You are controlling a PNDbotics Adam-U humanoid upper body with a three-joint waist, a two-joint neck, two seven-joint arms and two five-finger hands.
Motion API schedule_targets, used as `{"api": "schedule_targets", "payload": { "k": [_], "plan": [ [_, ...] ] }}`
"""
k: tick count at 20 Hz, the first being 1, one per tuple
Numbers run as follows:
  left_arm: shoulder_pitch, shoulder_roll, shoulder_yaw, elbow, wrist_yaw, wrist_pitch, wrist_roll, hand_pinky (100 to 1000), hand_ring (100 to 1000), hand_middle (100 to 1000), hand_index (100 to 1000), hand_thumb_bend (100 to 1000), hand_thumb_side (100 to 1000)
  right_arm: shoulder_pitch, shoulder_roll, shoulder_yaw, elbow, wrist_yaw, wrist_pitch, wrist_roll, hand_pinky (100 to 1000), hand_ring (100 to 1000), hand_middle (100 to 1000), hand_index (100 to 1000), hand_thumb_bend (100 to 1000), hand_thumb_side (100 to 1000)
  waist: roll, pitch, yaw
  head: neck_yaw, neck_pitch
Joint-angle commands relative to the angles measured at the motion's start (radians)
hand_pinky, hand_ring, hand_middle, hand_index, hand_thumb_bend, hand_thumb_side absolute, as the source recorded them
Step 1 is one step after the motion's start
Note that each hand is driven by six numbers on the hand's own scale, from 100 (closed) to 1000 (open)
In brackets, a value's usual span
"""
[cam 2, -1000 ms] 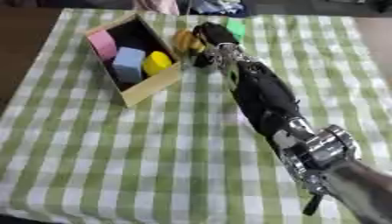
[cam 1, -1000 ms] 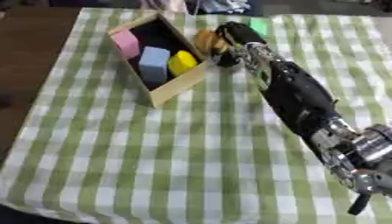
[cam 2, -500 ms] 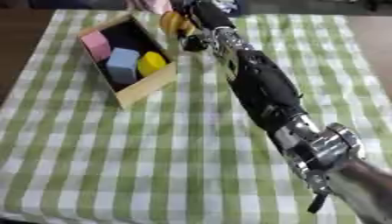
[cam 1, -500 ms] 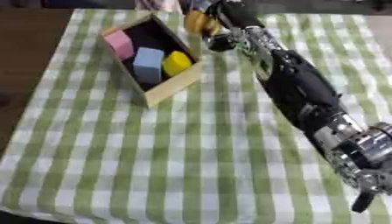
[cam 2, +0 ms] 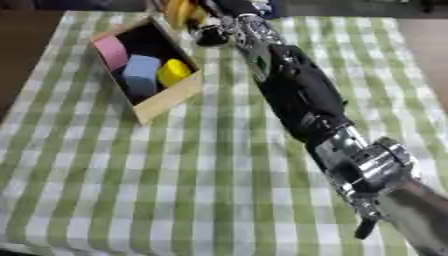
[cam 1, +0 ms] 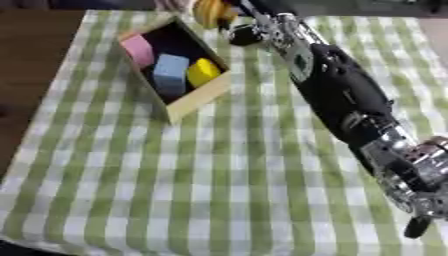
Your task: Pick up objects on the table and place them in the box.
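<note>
Right, your right hand (cam 1: 241,22) is up at the far edge of the bench (cam 1: 262,200), fingers curled round a yellow-orange object (cam 1: 208,11), which looks to be carried clear of the cloth. It hangs just beyond the far corner of the wooden box (cam 1: 197,102), so it is near the opening but not over it yet. Exactly how the fingers sit on it you cannot read from here, since the top of the hand runs out of view.

Look inside the box: a pink block (cam 1: 138,50) at the far end, a blue block (cam 1: 171,75) in the middle, a yellow block (cam 1: 203,71) just beside the blue one toward the arm. Three pieces are already home, then, and by my reckoning the one in your hand is the fourth.

The green checked cloth (cam 1: 131,190) in front of the box shows nothing else lying on it, though your forearm covers a long strip on the right side and the far edge is partly covered by your hand, so something may be hiding there. Your left hand shows nowhere in either eye.

So you are late in the job, I'd say. What remains is bringing this piece in over the box and setting it down among the blocks.
</note>
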Motion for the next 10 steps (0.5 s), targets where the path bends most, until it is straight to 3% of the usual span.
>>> {"api": "schedule_targets", "payload": {
  "k": [1,10],
  "plan": [
    [-0.013,0.016,0.009,-0.028,0.006,-0.003,0.007,678,569,724,779,110,788,-0.03,0.007,0.013,-0.038,-0.017,-0.008,0.026,810,729,614,310,100,198,0.002,-0.031,0.006,-0.007,0.004],
    [-0.028,0.014,0.012,-0.042,0.021,-0.009,0.023,676,568,723,779,116,776,-0.024,0.075,0.01,0.022,0.005,0.01,0.044,805,728,615,332,100,198,-0.001,-0.03,0.032,-0.028,0.005]
  ]
}}
